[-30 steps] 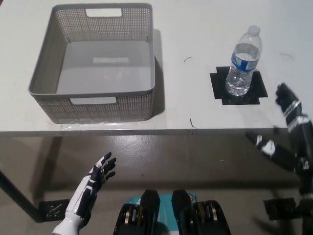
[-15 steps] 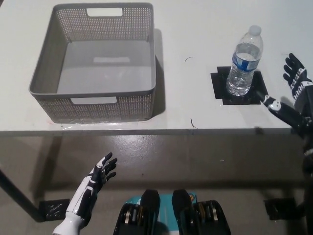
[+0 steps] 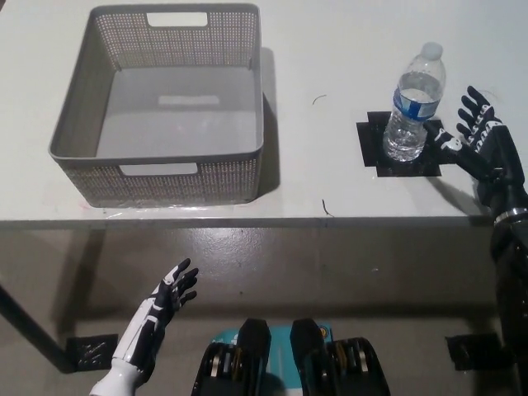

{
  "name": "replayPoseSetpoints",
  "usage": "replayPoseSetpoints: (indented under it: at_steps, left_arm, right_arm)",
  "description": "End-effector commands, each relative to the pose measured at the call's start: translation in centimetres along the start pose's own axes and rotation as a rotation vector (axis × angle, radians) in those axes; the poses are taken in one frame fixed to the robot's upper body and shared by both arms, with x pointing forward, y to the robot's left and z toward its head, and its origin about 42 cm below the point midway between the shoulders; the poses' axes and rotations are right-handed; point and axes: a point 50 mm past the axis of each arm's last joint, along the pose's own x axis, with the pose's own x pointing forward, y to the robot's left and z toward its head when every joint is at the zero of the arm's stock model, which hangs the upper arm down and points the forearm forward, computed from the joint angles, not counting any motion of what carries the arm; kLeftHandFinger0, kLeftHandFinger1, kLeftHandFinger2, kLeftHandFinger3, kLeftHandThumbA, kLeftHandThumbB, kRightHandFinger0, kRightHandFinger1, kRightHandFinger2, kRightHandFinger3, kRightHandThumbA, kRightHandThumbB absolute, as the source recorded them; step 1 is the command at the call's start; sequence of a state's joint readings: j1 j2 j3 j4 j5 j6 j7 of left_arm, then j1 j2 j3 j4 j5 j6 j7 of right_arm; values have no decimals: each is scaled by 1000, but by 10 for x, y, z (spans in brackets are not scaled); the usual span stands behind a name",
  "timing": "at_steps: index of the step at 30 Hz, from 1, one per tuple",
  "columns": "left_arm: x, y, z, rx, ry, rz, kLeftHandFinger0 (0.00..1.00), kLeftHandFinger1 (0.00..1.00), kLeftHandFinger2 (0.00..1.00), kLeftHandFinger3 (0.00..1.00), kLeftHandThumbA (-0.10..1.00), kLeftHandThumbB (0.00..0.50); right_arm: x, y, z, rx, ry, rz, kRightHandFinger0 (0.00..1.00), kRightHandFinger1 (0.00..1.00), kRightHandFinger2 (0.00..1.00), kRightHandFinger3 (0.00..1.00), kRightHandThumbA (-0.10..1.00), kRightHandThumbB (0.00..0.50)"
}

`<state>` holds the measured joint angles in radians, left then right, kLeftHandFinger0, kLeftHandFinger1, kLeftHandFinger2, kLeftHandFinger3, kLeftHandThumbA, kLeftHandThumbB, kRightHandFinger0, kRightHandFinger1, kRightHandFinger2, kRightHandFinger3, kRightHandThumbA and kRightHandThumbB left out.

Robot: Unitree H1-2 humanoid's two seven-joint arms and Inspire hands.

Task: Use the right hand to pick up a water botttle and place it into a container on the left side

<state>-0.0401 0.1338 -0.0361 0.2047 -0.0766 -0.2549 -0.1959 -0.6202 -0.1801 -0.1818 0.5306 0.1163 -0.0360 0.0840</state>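
Note:
A clear water bottle [image 3: 415,103] with a blue label and white cap stands upright on a black tape square [image 3: 402,143] at the right of the white table. My black right hand [image 3: 474,139] is open just to the bottle's right, fingers spread, a small gap from it. A grey mesh basket [image 3: 162,169] sits on the table's left with nothing inside. My white left hand [image 3: 167,297] rests open below the table's front edge at the lower left.
The white table [image 3: 330,66] has its front edge running across the middle of the picture. Below it lies a grey floor [image 3: 330,272]. A dark table leg [image 3: 25,326] shows at the lower left.
My right hand has moved left, closing in on the bottle's right side. The bottle, basket and left hand have not moved.

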Motion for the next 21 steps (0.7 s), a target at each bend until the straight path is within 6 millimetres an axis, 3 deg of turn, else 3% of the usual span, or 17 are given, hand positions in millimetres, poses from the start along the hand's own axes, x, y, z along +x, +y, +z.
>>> replayPoseSetpoints:
  at_steps: [1, 4, 5, 8, 10, 12, 13, 15, 16, 19, 21]
  left_arm:
    - [1, 0, 8, 16, -63, -9, 1000, 1000, 1000, 1000, 1000, 208]
    - [1, 0, 8, 18, -65, -13, 1000, 1000, 1000, 1000, 1000, 214]
    - [1, 0, 7, 19, -65, -13, 1000, 1000, 1000, 1000, 1000, 218]
    - [2, 0, 7, 21, -68, -11, 1000, 1000, 1000, 1000, 1000, 224]
    - [2, -1, 7, 12, -66, -13, 1000, 1000, 1000, 1000, 1000, 223]
    - [0, 0, 7, 10, -63, -14, 1000, 1000, 1000, 1000, 1000, 225]
    - [0, -1, 7, 12, -64, -14, 1000, 1000, 1000, 1000, 1000, 218]
    - [-1, -2, 7, 8, -64, -16, 1000, 1000, 1000, 1000, 1000, 215]
    - [-1, -2, 6, 9, -66, -17, 1000, 1000, 1000, 1000, 1000, 214]
    - [-2, -1, 7, 5, -67, -18, 1000, 1000, 1000, 1000, 1000, 216]
    - [-3, -3, 7, -1, -69, -19, 1000, 1000, 1000, 1000, 1000, 207]
  right_arm:
    - [24, 9, 30, 59, -91, 41, 1000, 1000, 1000, 1000, 1000, 389]
    - [27, 12, 29, 60, -88, 48, 1000, 1000, 1000, 1000, 1000, 413]
    - [31, 13, 28, 72, -71, 55, 1000, 1000, 1000, 1000, 1000, 448]
    - [38, 18, 27, 97, -63, 69, 1000, 1000, 1000, 1000, 1000, 450]
    - [41, 22, 28, 92, -54, 83, 1000, 1000, 1000, 1000, 1000, 421]
    - [46, 26, 28, 92, -46, 97, 1000, 1000, 1000, 1000, 1000, 457]
    - [48, 29, 29, 86, -50, 103, 1000, 1000, 1000, 1000, 1000, 429]
    - [52, 33, 30, 81, -48, 121, 1000, 1000, 1000, 1000, 1000, 425]
    - [57, 37, 32, 80, -37, 134, 1000, 1000, 1000, 1000, 1000, 456]
    - [67, 47, 34, 74, 2, 166, 1000, 1000, 1000, 1000, 952, 499]
    - [76, 54, 36, 95, 20, 181, 1000, 1000, 1000, 1000, 869, 500]
